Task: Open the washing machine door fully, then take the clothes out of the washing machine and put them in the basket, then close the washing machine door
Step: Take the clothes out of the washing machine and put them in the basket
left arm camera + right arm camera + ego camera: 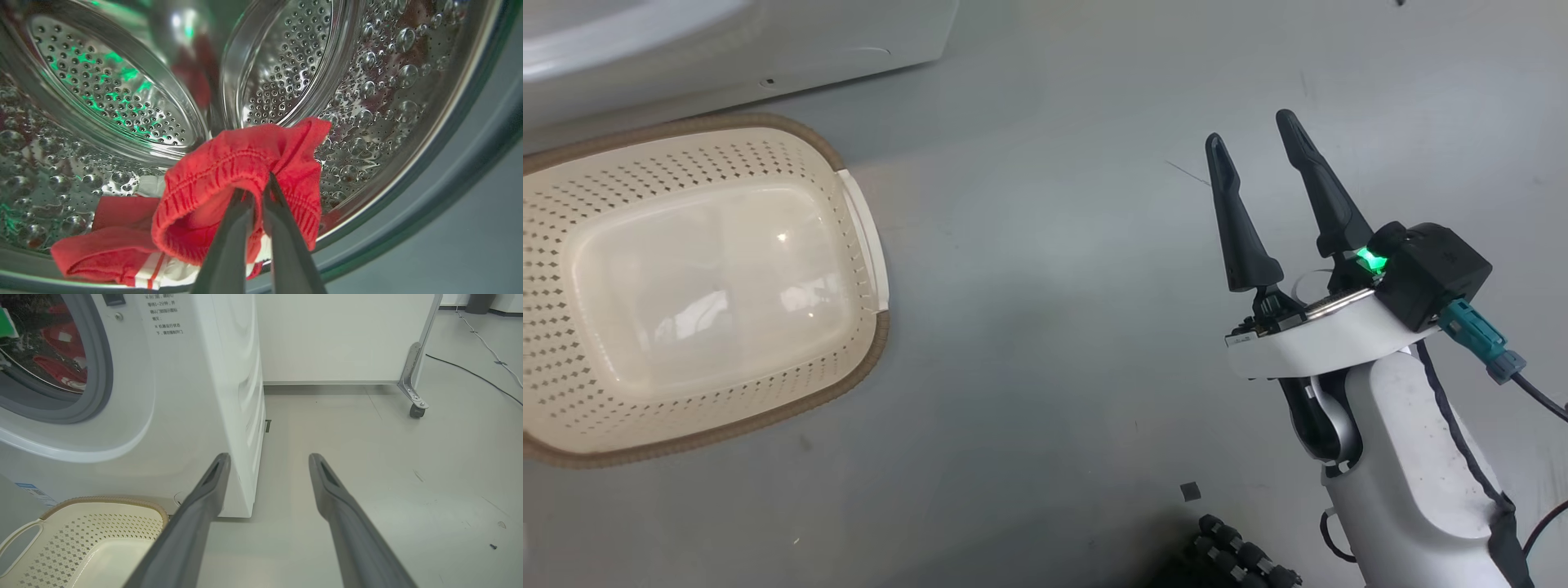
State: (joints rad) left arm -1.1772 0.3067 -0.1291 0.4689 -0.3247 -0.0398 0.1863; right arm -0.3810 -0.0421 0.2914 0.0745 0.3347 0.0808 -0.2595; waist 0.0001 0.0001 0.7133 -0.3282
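Currently, the clothes [229, 171] are being pinched at a bunched red fold by the left gripper [255, 190], whose fingers are pressed together on the fabric inside the steel drum [122, 102] of the washing machine [184, 396]. The rest of the garment is lying against the drum wall. The right gripper [1251, 126] is being held with its fingers wide apart above the grey floor [1054, 327], well to the right of the basket [703, 286], which is standing just before the machine. Beyond, a wheeled white panel [339, 335] and a cable [470, 371] are being shown.

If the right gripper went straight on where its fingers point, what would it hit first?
Likely the floor right beside the washing machine; depth is unclear, so the right gripper could graze its corner.
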